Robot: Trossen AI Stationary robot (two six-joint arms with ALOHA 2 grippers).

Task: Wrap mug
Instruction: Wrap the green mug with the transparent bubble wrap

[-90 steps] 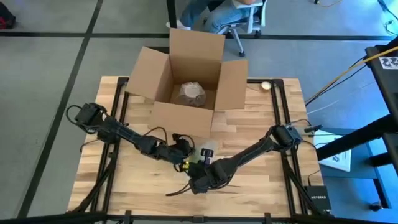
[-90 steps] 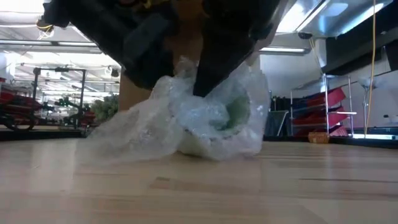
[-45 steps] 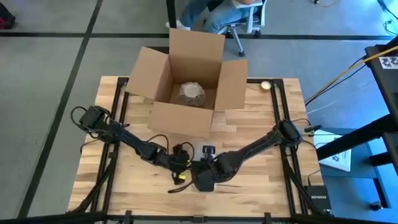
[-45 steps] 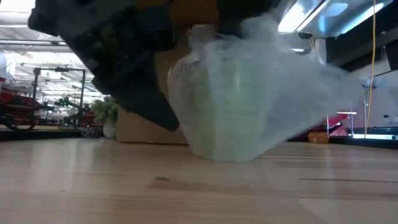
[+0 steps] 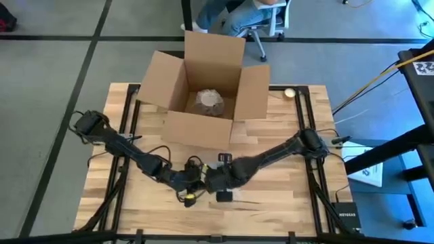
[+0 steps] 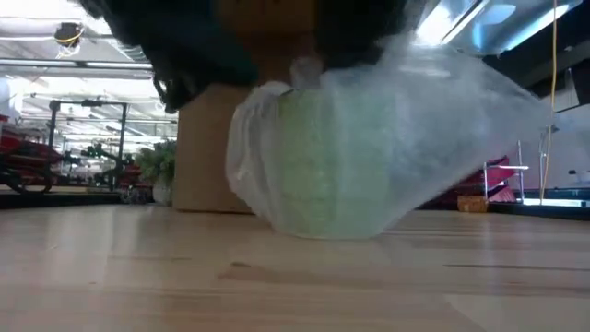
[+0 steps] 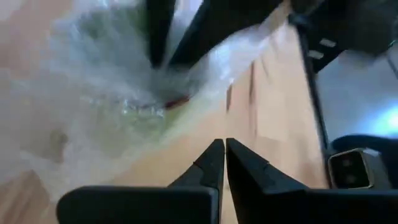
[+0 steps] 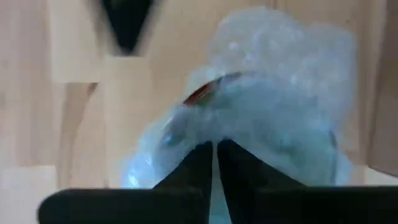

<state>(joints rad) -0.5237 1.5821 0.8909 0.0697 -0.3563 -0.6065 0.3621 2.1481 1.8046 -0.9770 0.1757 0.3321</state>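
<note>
While the mug point(image 6: 336, 157) sits on the bench point(image 6: 277, 286) near its middle, swathed in bubble wrap point(image 6: 442, 111), my left end effector point(image 7: 219, 158) is clenched beside it and my right end effector point(image 8: 214, 158) is clenched with wrap bunched at its tips. I judge the mug hard, breakable and fairly light, its wrap soft and slippery, so the gathered film above the rim looks the safest hold.
</note>
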